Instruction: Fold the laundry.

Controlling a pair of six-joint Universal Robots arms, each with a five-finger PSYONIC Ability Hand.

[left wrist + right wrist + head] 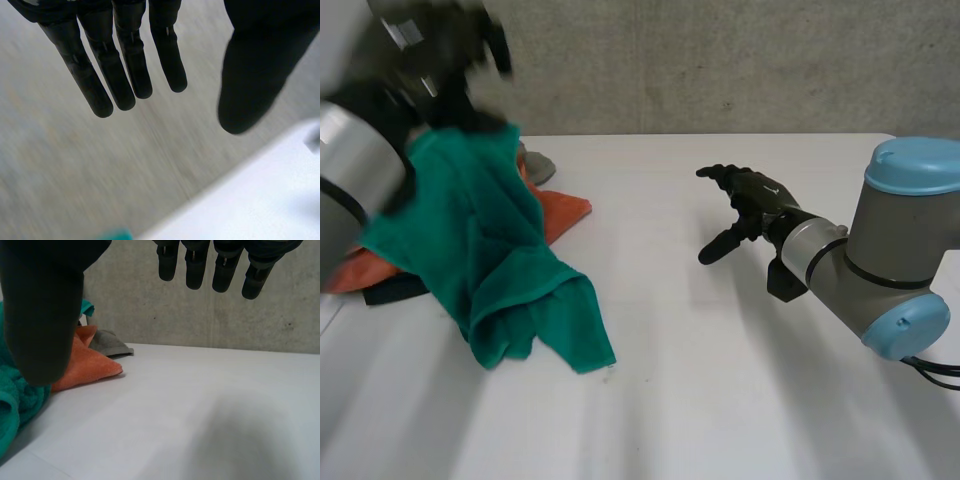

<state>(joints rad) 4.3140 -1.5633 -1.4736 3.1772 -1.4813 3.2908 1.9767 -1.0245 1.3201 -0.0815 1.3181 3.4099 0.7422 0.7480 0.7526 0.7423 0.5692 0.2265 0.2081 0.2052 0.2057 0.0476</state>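
A green towel (490,250) lies draped over the laundry pile behind my raised left hand (440,50) and its lower end lies bunched on the white table (720,380). In the left wrist view that hand (110,65) has straight fingers and the thumb held apart, with nothing between them; a sliver of green towel (115,235) shows below the fingertips. My right hand (750,205) hovers open over the table's middle right, well apart from the towel. Its wrist view shows the right hand (195,265) with spread fingers facing the green towel (15,390).
An orange cloth (565,215) and a grey cloth (535,165) lie behind the green towel, with a dark cloth (395,290) under the pile at the left. From the right wrist, the orange cloth (87,365) and grey cloth (107,342) lie before a concrete wall.
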